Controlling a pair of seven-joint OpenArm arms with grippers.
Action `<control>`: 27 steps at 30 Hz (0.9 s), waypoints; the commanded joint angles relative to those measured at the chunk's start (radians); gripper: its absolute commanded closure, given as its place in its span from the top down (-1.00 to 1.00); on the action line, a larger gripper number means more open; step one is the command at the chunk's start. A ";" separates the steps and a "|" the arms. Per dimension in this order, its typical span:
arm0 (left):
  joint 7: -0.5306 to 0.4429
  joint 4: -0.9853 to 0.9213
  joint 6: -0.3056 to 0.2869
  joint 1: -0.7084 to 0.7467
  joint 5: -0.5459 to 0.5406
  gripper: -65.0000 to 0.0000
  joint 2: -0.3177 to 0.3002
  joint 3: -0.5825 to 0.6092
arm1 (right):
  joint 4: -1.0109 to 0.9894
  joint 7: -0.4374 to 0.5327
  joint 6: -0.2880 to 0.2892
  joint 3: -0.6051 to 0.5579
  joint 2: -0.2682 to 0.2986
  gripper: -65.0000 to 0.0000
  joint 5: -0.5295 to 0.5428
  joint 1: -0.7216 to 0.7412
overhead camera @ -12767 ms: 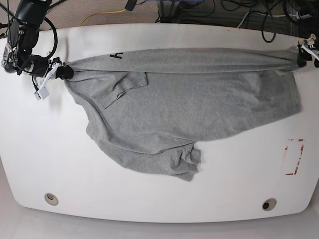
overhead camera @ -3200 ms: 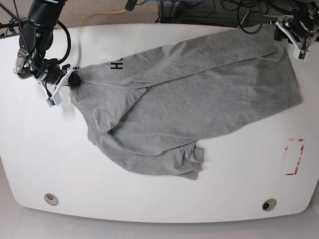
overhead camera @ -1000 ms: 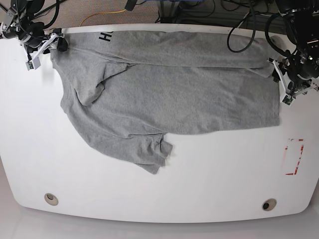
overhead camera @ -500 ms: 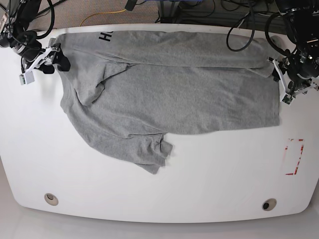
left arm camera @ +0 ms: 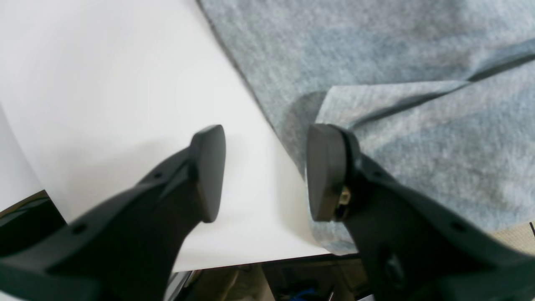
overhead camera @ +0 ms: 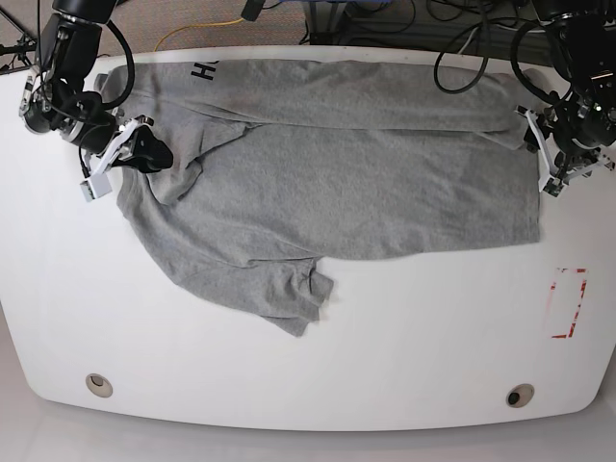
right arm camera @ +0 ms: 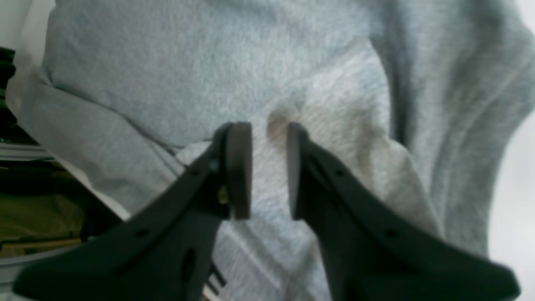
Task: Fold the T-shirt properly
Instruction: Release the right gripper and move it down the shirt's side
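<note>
The heather-grey T-shirt [overhead camera: 337,183] lies spread across the far half of the white table [overhead camera: 385,366], with black lettering [overhead camera: 202,70] at its far left edge and a bunched sleeve near the front. My left gripper [overhead camera: 532,144] is open and empty at the shirt's right edge; in the left wrist view [left arm camera: 263,171] its jaws straddle the cloth edge [left arm camera: 397,62]. My right gripper [overhead camera: 154,157] is over the shirt's left part; in the right wrist view [right arm camera: 267,167] its jaws stand a narrow gap apart well above the cloth [right arm camera: 209,62].
A red-outlined rectangle [overhead camera: 566,303] is marked on the table at the right. Two round holes [overhead camera: 98,384] [overhead camera: 520,396] sit near the front edge. Cables [overhead camera: 385,19] run behind the table's far edge.
My right gripper has left the shirt's far left corner and moved toward the front and right, onto the shirt's left part. The left gripper has moved too.
</note>
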 commanded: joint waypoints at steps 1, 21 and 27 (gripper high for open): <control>-0.010 0.015 -0.001 -0.007 0.000 -0.11 -0.017 -0.005 | -0.024 0.014 0.002 -0.036 0.014 -0.64 -0.025 0.036; -0.012 0.015 -0.001 -0.007 0.000 -0.12 -0.019 -0.005 | -0.047 0.024 0.002 -0.086 -0.155 -0.65 -0.462 0.204; -0.012 0.015 -0.001 -0.007 0.000 -0.12 -0.019 -0.005 | -0.059 0.098 0.002 -0.090 -0.147 -0.64 -0.554 0.248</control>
